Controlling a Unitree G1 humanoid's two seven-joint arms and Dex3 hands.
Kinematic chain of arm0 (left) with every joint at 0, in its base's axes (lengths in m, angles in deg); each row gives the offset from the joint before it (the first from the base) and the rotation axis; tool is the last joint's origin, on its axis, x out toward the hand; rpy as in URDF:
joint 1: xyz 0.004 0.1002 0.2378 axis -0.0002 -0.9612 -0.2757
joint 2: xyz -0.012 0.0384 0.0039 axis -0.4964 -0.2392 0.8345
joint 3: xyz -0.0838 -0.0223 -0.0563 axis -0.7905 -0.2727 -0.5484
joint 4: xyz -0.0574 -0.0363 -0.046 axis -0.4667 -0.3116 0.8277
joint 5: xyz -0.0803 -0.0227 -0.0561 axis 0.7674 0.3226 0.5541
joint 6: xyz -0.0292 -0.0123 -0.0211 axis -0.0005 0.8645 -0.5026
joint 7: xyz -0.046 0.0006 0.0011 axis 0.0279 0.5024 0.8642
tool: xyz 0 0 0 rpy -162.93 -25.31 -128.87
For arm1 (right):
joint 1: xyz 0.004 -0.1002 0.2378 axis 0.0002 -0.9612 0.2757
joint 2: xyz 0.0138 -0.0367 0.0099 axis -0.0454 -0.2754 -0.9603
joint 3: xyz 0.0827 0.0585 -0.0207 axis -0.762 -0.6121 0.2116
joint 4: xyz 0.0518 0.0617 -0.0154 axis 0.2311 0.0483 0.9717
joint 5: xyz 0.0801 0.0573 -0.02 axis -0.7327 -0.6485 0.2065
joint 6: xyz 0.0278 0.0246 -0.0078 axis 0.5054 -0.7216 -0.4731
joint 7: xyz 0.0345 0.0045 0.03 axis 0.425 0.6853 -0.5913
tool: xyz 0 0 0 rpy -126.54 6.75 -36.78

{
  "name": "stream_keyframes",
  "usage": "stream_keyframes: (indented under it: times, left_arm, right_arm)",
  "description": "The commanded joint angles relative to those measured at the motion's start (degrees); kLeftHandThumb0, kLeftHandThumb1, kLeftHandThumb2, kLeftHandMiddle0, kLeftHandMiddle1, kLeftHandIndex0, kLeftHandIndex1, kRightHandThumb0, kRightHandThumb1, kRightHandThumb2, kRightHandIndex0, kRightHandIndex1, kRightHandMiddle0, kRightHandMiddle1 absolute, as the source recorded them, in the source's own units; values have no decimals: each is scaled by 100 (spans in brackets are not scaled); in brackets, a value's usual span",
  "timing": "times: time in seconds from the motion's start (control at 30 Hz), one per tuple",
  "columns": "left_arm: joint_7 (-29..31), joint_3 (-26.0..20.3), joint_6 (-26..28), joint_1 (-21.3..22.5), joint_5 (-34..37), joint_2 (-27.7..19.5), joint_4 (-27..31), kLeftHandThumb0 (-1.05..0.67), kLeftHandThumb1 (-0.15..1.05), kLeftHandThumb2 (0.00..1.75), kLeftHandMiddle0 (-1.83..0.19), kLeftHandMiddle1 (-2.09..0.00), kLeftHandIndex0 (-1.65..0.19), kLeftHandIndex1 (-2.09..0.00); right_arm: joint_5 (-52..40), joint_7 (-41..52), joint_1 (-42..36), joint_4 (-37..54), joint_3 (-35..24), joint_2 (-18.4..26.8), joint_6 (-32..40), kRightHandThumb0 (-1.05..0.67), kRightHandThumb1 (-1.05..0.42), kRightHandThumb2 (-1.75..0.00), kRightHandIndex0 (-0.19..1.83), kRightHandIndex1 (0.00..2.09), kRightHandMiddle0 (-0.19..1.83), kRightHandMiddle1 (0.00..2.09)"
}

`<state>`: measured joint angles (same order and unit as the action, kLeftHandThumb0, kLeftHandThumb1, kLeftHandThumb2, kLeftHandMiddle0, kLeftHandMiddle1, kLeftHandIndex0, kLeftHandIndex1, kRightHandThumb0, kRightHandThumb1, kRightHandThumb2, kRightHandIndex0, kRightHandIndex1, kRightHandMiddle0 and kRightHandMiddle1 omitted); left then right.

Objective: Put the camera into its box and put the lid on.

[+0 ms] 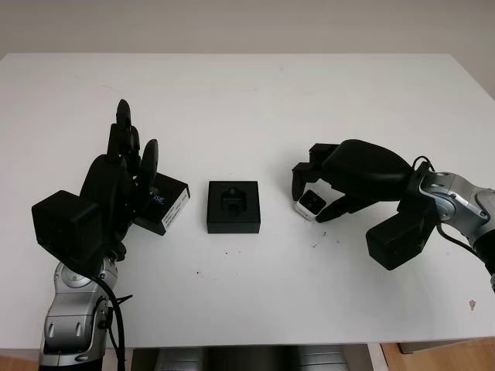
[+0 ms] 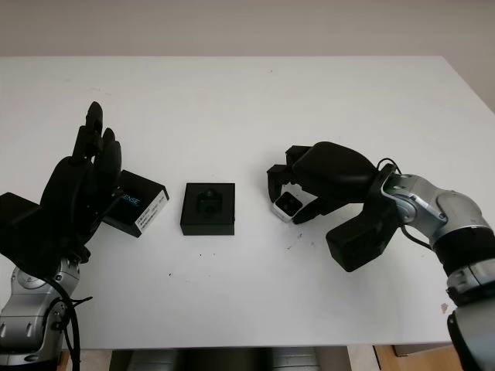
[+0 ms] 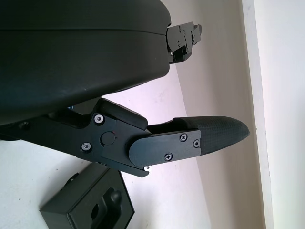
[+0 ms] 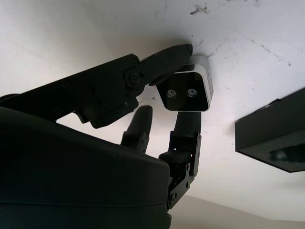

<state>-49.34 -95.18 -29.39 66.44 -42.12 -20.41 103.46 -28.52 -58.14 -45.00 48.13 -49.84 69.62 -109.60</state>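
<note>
Nearest us, our black three-fingered left hand stands raised and open, holding nothing, beside the flat black lid with blue lettering. Our right hand has its fingers closed on the small silver-and-black camera, right of the open black foam-lined box. We judge insertion and lidding both outstanding.

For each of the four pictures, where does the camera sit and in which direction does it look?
Left eye view: on the head, looking down at the white table; the left arm enters from below, the right arm from the right.
Right eye view: beside it, same scene, slightly shifted.
Left wrist view: at the open left hand, raised above the lid; sees the box.
Right wrist view: at the right hand, its fingers around the camera.
Shared: the box appears in all four views.
</note>
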Motion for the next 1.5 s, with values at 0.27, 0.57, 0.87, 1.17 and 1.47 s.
stream_keyframes:
  times: [0.27, 0.57, 0.87, 1.17, 1.47]
  left_arm:
    - [-15, 39, -10, -50, 2, 23, 127, -79, 105, 58, 19, 0, 19, 0]
    - [18, 133, 50, -78, -63, -13, 189, -79, 105, 61, 19, 0, 19, 0]
    - [-74, 250, 63, -77, -125, 87, 205, -77, 105, 63, 19, 0, 19, 0]
    - [-98, 361, -36, 24, -177, 201, 59, -74, 105, 66, 19, 0, 19, 0]
    - [-167, 420, -24, 94, -186, 305, 20, -75, 105, 65, 19, 0, 19, 0]
  right_arm:
    - [-829, 778, -565, 1092, -644, -234, 1237, -45, -102, -5, 45, 17, 40, 139]
    - [-1371, 1703, -1139, 3197, -1144, -640, 3350, -41, -103, -5, 41, 9, 34, 148]
    - [-1098, 2266, -1296, 4903, -1231, -930, 5096, -41, -104, -7, 42, 8, 27, 153]
    - [-1096, 2335, -1271, 5379, -1161, -1236, 5436, -41, -105, -7, 44, 8, 28, 154]
    - [-1028, 2462, -1297, 5430, -961, -1719, 6123, -40, -105, -8, 41, 5, 28, 150]
